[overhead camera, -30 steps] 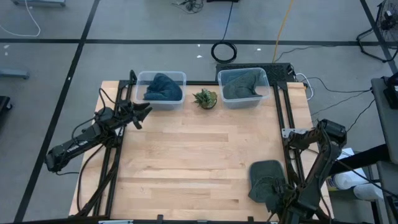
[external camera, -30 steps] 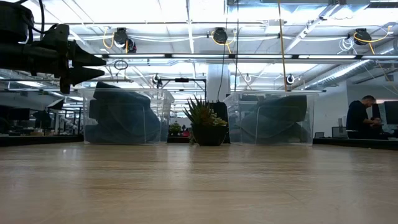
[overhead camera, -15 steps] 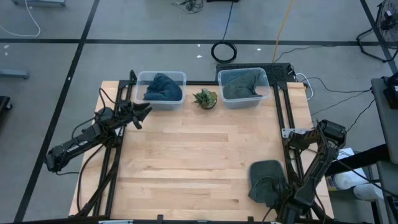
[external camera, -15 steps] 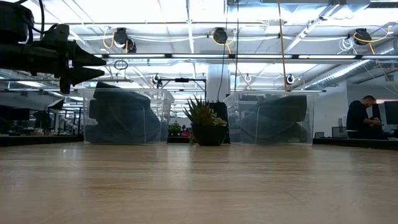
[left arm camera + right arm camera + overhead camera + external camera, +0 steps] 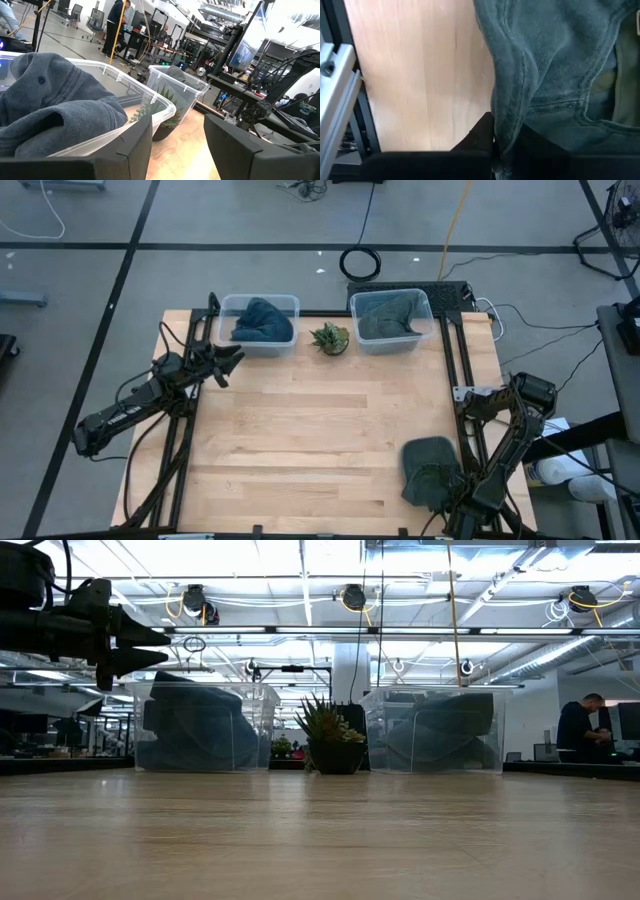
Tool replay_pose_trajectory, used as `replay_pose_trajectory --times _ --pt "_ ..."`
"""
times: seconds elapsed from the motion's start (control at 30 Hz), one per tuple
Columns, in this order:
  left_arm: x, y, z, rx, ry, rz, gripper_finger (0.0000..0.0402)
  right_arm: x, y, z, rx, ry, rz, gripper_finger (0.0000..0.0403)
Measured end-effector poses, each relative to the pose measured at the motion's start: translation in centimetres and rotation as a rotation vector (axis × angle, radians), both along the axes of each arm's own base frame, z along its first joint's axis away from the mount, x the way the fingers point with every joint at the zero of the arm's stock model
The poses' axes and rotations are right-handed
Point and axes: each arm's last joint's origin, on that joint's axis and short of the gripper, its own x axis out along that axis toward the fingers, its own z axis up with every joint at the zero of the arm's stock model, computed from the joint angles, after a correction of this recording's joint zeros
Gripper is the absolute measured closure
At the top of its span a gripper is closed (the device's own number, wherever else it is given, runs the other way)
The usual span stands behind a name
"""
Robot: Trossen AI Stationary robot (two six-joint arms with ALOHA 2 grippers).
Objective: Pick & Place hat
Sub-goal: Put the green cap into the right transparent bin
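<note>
A dark grey-green hat (image 5: 428, 465) lies flat on the wooden table near its near right corner; the right wrist view shows its stitched cloth (image 5: 560, 75) close up. My right gripper (image 5: 447, 490) sits low over the hat's near right part and is shut on it (image 5: 497, 140). My left gripper (image 5: 234, 358) hangs open above the table's far left, beside the left clear bin (image 5: 258, 322). It shows at the upper left of the low view (image 5: 150, 645), and nothing is between its fingers (image 5: 175, 135). My right gripper pinches a thick stitched edge of the hat (image 5: 506, 117) between its two fingers, on the hat's near right side. The fingers point almost straight down at it from the table's near right. The rest of the hat lies on the table.
Two clear bins stand at the far edge. The left bin holds a blue-grey hat (image 5: 50, 105) and the right bin (image 5: 392, 318) holds a grey-green one. A small potted plant (image 5: 330, 338) stands between them. Black frame rails run along both table sides (image 5: 465, 380). A person stands far off in the room (image 5: 578, 735).
My right gripper has shut on the hat's edge at the near right. The hat stays lying on the table.
</note>
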Motion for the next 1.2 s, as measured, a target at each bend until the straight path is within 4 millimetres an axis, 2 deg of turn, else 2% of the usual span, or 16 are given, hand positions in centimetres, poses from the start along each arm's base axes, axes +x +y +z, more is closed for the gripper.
replay_pose_trajectory --times 0.1,0.23,0.47,0.83,1.0,1.2 --pt "0.0 0.0 0.0 0.0 0.0 0.0 0.0215 0.3 -0.2 0.3 0.011 -0.001 -0.024 0.0394" --pt "0.0 0.0 0.0 0.0 0.0 0.0 0.0215 0.9 -0.9 2.3 0.051 -0.064 -0.081 0.0395" --pt "0.0 0.0 0.0 0.0 0.0 0.0 0.0215 1.1 -4.4 6.4 0.052 -0.139 -0.23 0.0395" --pt "0.0 0.0 0.0 0.0 0.0 0.0 0.0215 1.6 -8.7 11.9 0.21 -0.228 -0.457 0.0395" --pt "0.0 0.0 0.0 0.0 0.0 0.0 0.0215 1.9 -9.6 15.2 0.185 -0.24 -0.483 0.0395" --pt "0.0 0.0 0.0 0.0 0.0 0.0 0.0215 1.6 -10.8 18.9 0.066 -0.244 -0.502 0.0395"
